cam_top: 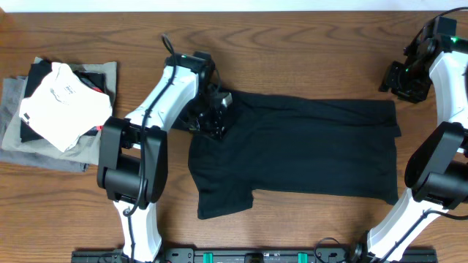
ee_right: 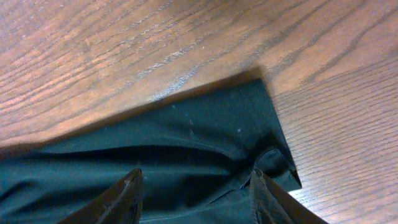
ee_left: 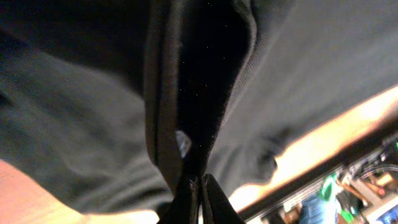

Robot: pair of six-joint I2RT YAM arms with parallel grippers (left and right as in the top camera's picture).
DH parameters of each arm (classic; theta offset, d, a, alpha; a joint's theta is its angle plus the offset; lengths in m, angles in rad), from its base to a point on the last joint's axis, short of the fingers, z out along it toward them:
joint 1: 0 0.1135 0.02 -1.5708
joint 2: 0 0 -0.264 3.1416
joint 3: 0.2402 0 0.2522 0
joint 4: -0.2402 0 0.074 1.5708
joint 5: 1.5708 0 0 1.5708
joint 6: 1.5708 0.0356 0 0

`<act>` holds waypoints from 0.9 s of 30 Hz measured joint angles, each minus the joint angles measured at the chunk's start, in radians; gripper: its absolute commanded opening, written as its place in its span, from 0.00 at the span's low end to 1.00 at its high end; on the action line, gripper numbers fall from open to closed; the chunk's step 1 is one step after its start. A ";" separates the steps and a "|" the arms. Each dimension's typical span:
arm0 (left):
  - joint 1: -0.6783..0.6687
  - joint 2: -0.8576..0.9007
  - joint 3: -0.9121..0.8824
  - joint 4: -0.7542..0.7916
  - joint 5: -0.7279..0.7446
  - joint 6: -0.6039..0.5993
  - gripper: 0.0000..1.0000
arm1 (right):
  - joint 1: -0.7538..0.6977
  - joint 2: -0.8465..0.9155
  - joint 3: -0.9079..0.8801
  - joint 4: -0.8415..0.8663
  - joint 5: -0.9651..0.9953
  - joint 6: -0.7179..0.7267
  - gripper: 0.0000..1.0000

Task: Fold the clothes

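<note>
Currently: wooden table (cam_top: 292, 44), black T-shirt (cam_top: 307, 146) spread flat across its middle.
Left gripper (cam_top: 212, 120) clenched on a fabric fold at the shirt's far-left edge, presumably to lift it over; right gripper (cam_top: 406, 80) parted, empty, poised above the far-right corner. Pale speck (ee_left: 183, 142) by seam: unreadable.

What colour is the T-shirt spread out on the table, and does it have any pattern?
The T-shirt is plain black with no pattern, clearest in the overhead view.

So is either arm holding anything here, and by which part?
Left gripper: jaws shut on a fold of the black T-shirt, at its far corner on that side. Right gripper: open, holding nothing.
</note>
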 measured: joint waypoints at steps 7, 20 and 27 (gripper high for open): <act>-0.018 0.000 -0.001 -0.117 -0.099 0.010 0.08 | 0.000 0.000 0.000 -0.003 0.000 0.000 0.53; -0.017 0.000 0.000 0.110 -0.244 -0.103 0.62 | 0.000 0.000 0.000 0.000 -0.075 0.000 0.53; -0.027 0.000 0.000 0.294 -0.143 -0.097 0.67 | 0.000 0.000 0.000 0.001 -0.087 0.000 0.53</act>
